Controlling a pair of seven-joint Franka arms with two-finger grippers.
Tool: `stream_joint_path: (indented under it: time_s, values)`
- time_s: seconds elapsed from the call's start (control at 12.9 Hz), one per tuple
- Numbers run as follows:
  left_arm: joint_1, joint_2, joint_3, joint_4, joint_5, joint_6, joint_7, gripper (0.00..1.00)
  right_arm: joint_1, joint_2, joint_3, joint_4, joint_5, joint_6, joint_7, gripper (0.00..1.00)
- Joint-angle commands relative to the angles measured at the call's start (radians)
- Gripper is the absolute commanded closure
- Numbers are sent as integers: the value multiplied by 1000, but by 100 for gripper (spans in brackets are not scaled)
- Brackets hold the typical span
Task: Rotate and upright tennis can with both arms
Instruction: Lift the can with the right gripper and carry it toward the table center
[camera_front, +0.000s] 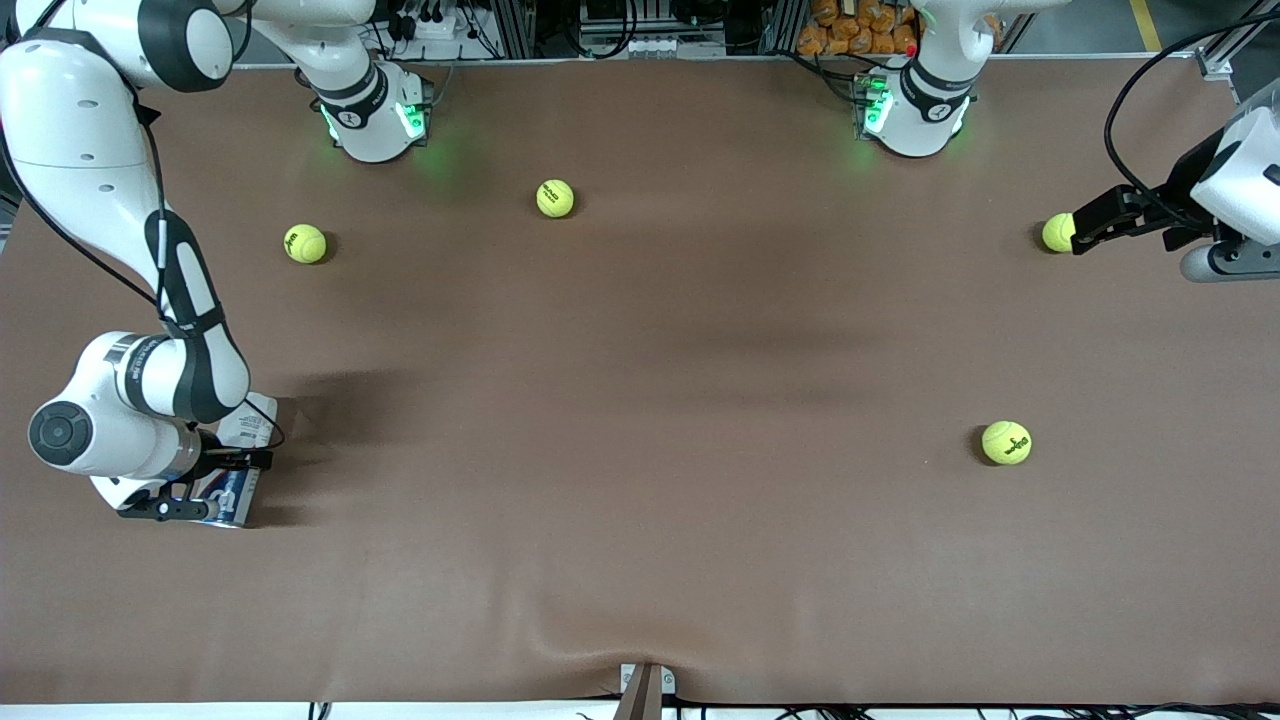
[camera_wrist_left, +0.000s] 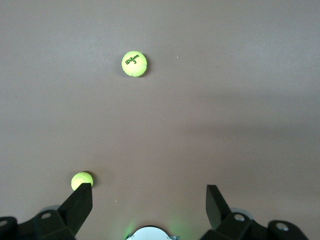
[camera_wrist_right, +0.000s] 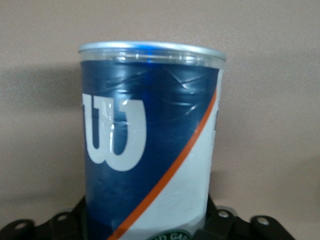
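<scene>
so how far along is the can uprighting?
Early stage. Done: the right gripper looks shut on the tennis can at the right arm's end of the table; the right wrist view shows the can filling the space between its fingers. Whether the can is up off the table can't be judged. Left: rotating and uprighting it. The left gripper, open, waits by a tennis ball.

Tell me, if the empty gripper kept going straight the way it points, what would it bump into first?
Probably the table top: the left gripper is open, and between its fingers only bare table shows. One tennis ball lies ahead, slightly off centre; another ball sits just outside one finger. Depth is unclear.
</scene>
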Motion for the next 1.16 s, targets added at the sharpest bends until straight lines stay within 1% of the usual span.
stream_joint_path:
  time_s: [0.0, 0.16, 0.23, 0.31, 0.47, 0.62, 0.78, 0.93, 1.01, 1.09]
  values:
    - [6, 0, -3, 11, -4, -16, 15, 0, -10, 1, 10, 3, 16, 3, -31, 80]
    - [6, 0, -3, 12, -4, -16, 15, 0, -12, -14, 11, 3, 16, -5, -81, 81]
    - [7, 0, -3, 11, -4, -15, 13, 0, -10, -37, 11, 5, 16, -7, -128, 79]
    - [6, 0, -3, 11, -4, -15, 15, 0, -12, -65, 11, 5, 16, -7, -194, 74]
    - [6, 2, -3, 9, -2, -15, 15, 0, -17, -116, 11, 8, 16, -7, -328, 71]
    - [6, 10, -3, 9, -2, -15, 12, 0, -4, -139, 17, 16, 17, -5, -411, 71]
    - [4, 16, -3, 11, -4, -13, 7, 0, 3, -139, 85, 20, 17, 3, -485, 71]
    - [4, 17, -3, 9, -4, -13, 4, 0, 8, -133, 181, 20, 16, 9, -523, 71]
    - [7, 19, -3, 7, -5, -13, 4, 0, 22, -128, 230, 20, 16, 13, -534, 70]
    - [7, 19, -3, 6, -7, -15, 3, 0, 52, -127, 258, 19, 14, 18, -542, 68]
